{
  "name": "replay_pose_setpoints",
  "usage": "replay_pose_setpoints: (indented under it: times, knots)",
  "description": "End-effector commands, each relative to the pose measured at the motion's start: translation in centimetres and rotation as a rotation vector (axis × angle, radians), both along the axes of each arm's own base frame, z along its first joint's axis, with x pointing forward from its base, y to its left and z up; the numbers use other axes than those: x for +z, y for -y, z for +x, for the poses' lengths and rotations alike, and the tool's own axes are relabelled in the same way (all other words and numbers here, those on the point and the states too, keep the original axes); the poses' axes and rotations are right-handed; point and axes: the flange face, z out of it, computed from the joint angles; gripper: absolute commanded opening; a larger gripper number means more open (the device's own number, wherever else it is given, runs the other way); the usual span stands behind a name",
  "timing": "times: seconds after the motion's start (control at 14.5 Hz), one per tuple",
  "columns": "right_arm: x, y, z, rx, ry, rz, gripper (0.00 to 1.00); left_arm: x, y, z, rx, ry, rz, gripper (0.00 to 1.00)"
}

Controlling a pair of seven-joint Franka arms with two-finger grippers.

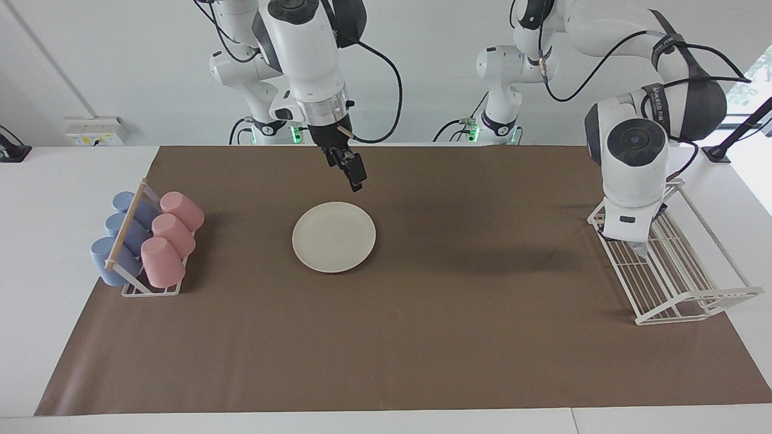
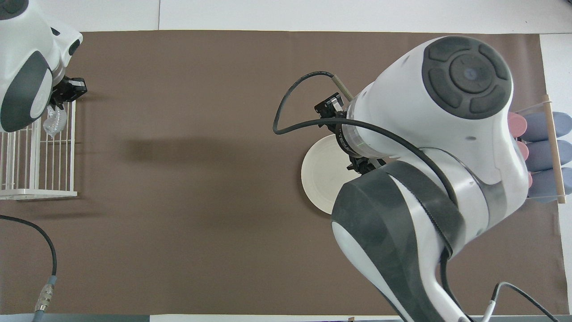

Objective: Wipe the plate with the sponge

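Plate (image 1: 333,236) sits flat on the brown mat (image 1: 422,337) mid-table, a bit toward my right arm's end, with the cup rack (image 1: 145,244) of blue and pink cups well apart at that end. My right gripper (image 1: 354,176) hangs in the air over the mat just by the plate's robot-side rim, touching nothing; its fingers are parted wide. My left gripper (image 2: 62,96) is up over the white wire rack (image 1: 675,271) at the other end, clenched on the sponge (image 2: 53,121), which dangles above the wires.
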Motion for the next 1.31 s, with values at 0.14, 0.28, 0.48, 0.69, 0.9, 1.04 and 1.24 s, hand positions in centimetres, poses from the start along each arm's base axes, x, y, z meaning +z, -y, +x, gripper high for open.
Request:
replay_pose_setpoints:
  times: [0.14, 0.28, 0.48, 0.69, 0.9, 1.04, 1.24]
  knots:
    - [0.1, -1.0, -0.6, 0.008, -0.015, -0.029, 1.00, 2.4, 2.0, -1.1, 0.086, -0.045, -0.413, 0.00]
    - [-0.1, -1.1, -1.0, 0.014, -0.030, -0.037, 1.00, 3.1, 1.4, -1.2, 0.133, -0.052, -0.577, 0.00]
    - [0.0, -1.2, -1.1, 0.014, -0.031, -0.038, 1.00, 3.9, 3.2, -2.4, 0.120, -0.115, -0.774, 0.00]
    - [-0.3, -1.1, -1.2, 0.014, -0.033, -0.038, 1.00, 2.9, 3.5, -4.5, 0.107, -0.156, -1.017, 0.00]
    - [-0.5, -1.0, -1.6, 0.013, -0.043, -0.042, 1.00, 0.3, 4.0, -7.6, 0.113, -0.125, -1.221, 0.00]
    - [-0.8, -1.1, -1.7, 0.015, -0.051, -0.047, 1.00, -1.5, 4.7, -10.0, 0.123, -0.092, -1.337, 0.00]
    - [-0.7, -1.8, -2.3, 0.005, -0.045, -0.042, 1.00, -3.3, 6.0, -11.6, 0.139, -0.093, -1.468, 0.00]
